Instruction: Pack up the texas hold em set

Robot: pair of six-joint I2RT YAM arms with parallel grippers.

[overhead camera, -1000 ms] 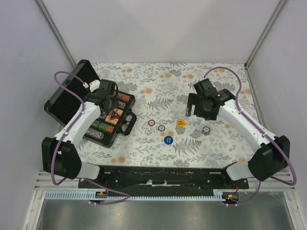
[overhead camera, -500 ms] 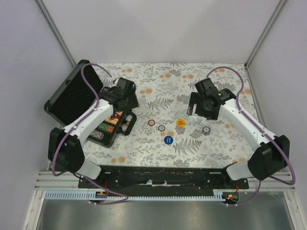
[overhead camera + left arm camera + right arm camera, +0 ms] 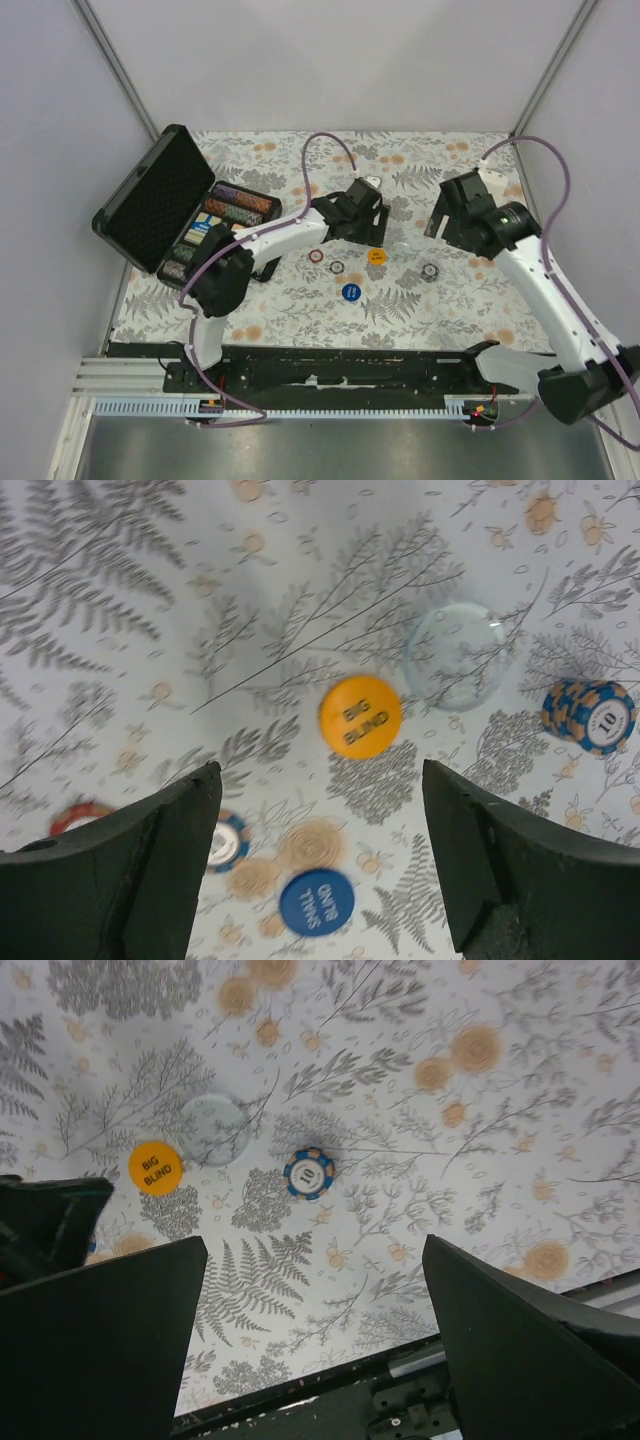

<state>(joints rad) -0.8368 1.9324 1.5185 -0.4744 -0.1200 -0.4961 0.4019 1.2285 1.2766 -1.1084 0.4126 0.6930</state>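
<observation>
Case [image 3: 150, 205] sat open at the left of the top view, on the floral desk [image 3: 470, 320], long axis running lower left to upper right. Lid [image 3: 160, 195] was tipped back toward the upper left, black textured lining facing out. The tray on its lower-right side held rows of striped chips [image 3: 235, 205] lying across that axis. Loose pieces were well apart from the case, mid-desk: orange button [image 3: 360, 716] marked BIG BLIND, blue button [image 3: 316, 902] marked SMALL BLIND lower in frame, a clear disc [image 3: 457, 655] just up-right of the orange one, and a blue-orange "10" chip [image 3: 590, 715] at the right. A red-rimmed chip [image 3: 316, 256] and a dark chip [image 3: 337, 267] lay left of the orange button. Left hand [image 3: 320, 770] hung over the buttons, fingers apart, nothing between them. Right hand [image 3: 315, 1245] was spread wide too, empty, above the "10" chip.
</observation>
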